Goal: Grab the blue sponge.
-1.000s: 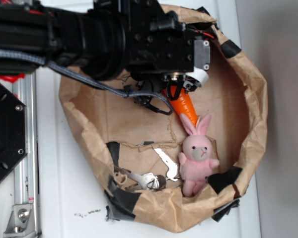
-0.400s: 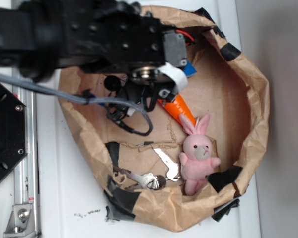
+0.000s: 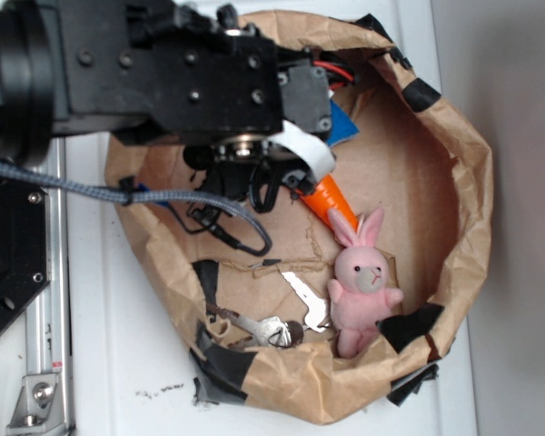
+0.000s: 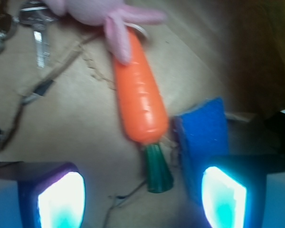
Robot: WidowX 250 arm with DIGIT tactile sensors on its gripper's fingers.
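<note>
Since a second ago the arm has swung left, uncovering the blue sponge (image 4: pixel 202 130) near the paper bag's (image 3: pixel 463 218) far edge, beside the carrot (image 4: pixel 138 97). Approach is under way: the gripper (image 4: pixel 142 199) hangs released, one fingertip (image 4: pixel 223 199) overlapping the sponge, so it should shift sideways to straddle it, descend and clench.

My arm (image 3: pixel 163 73) has swung left in the exterior view over the last second. That uncovered the sponge (image 3: pixel 343 123), hidden a second ago. The cable (image 3: pixel 209 204) has shifted left with the arm.
</note>
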